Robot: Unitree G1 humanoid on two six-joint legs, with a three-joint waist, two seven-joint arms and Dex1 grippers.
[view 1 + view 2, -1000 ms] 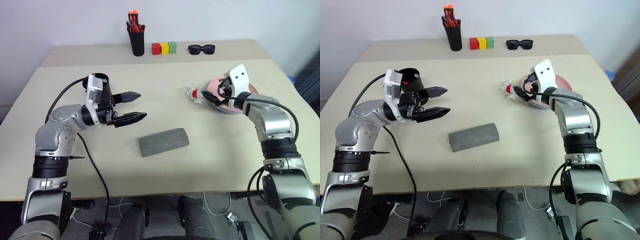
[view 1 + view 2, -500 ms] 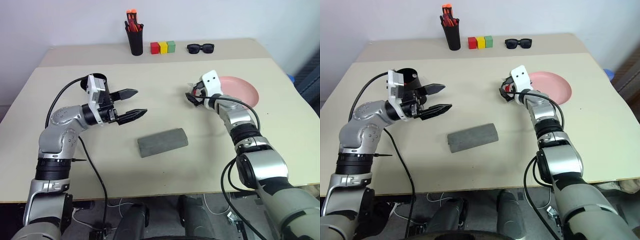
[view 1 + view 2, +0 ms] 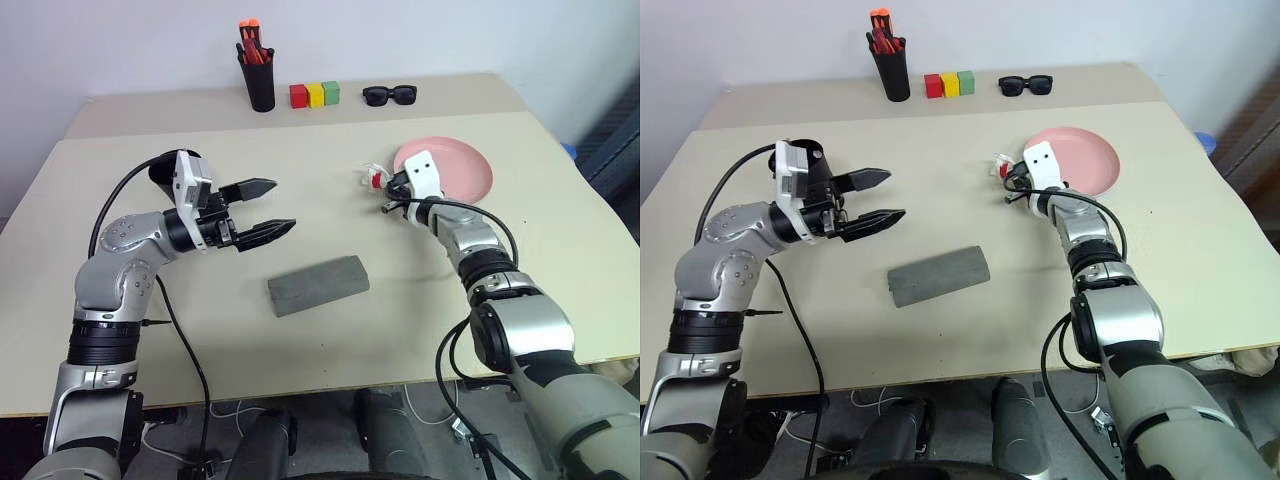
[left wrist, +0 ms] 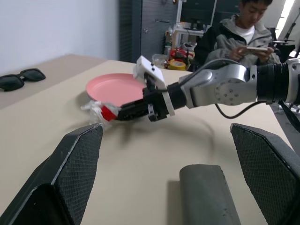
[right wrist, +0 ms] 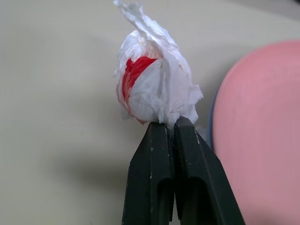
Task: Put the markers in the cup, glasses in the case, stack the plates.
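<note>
A: So, how far along was the job?

B: Hard to call. The grey case (image 3: 318, 285) lay shut at the near middle of the table; the glasses were outside it, at the back of the table. The cup (image 3: 163, 170) stood at the left, just behind the left gripper (image 3: 281, 206), whose fingers were spread wide on nothing.

A: And the markers?

B: In another cup, at the back of the table.

A: The plates?

B: The pink plate (image 3: 455, 170) sat far right. A bluish sliver at its edge suggested the blue plate underneath – probably stacked.

A: The other arm?

B: The right gripper (image 5: 171, 125) was pinching a crumpled white wad (image 5: 154, 89) with red in it, just left of the plate.
</note>
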